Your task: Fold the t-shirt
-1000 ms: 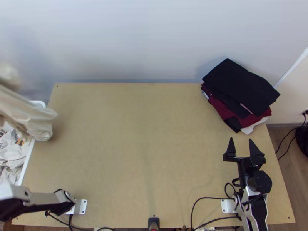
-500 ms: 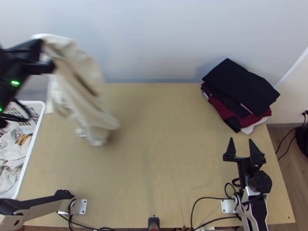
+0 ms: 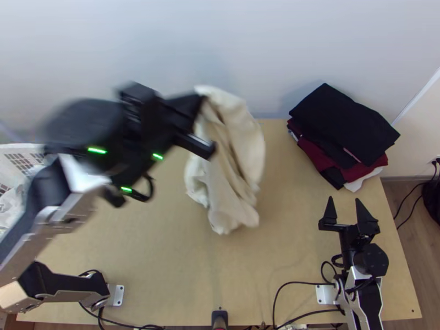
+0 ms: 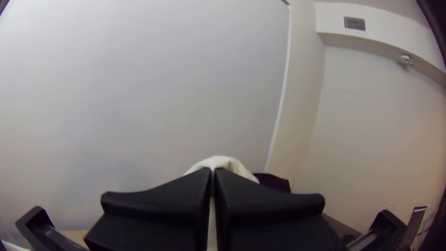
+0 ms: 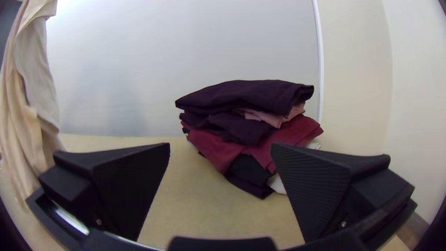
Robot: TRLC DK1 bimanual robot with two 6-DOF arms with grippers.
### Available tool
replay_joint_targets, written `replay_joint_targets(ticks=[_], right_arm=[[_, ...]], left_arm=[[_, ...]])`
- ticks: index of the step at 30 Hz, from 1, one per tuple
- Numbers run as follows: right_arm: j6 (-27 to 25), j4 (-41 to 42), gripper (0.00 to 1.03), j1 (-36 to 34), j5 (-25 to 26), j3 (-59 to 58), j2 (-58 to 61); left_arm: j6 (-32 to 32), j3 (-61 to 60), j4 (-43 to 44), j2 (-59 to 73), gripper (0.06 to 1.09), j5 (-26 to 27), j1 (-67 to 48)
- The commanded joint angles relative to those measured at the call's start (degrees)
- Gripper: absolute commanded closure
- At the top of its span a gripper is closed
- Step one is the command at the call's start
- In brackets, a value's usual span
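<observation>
The left gripper [image 3: 199, 104] is clenched on the cream t-shirt [image 3: 231, 165], which hangs bunched in loose folds over the middle of the table [image 3: 286, 220]; in the left wrist view its fingers meet closely, with pale cloth beyond their tips and a sliver between them. Which part of the garment is pinched I cannot tell, nor whether its lowest fold touches the wood. The gripper's body and upper arm are blurred, and the arm partly covers the white basket [image 3: 22, 146] at the table's left. In the right wrist view the t-shirt is cut off by the frame. Its upper part overlaps the table's far edge, with the wall [image 3: 247, 44] just behind. Tabletop stretches from the hanging cloth to the right gripper [image 3: 344, 199], whose fingers stand wide apart, holding nothing. Beyond them, near the table's far right corner, sits a pile of folded clothes [image 3: 344, 124], overhanging the edge.
</observation>
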Motion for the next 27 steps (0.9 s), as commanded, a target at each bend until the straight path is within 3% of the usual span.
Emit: replay_joint_targets(ticks=[1, 7, 13, 24, 27], right_arm=[[0.18, -0.90, 0.04, -0.26, 0.31, -0.40, -0.12], [0.18, -0.90, 0.04, -0.26, 0.31, -0.40, -0.12], [0.18, -0.90, 0.04, -0.26, 0.31, -0.40, -0.12], [0.18, -0.90, 0.04, -0.26, 0.31, -0.40, -0.12], [0.18, -0.90, 0.04, -0.26, 0.31, -0.40, -0.12]], left_arm=[[-5.71, -10.64, 1.22, -1.80, 1.05, -0.75, 1.89], [-9.58, -38.59, 12.91, -11.73, 1.05, 9.62, 12.87], [-10.72, -53.80, 14.94, -18.67, 1.05, 19.90, 27.64], [-4.83, -78.14, 20.56, -28.43, 1.05, 33.52, 53.57], [-2.63, -82.27, 23.20, -27.46, 1.05, 34.23, 58.93]])
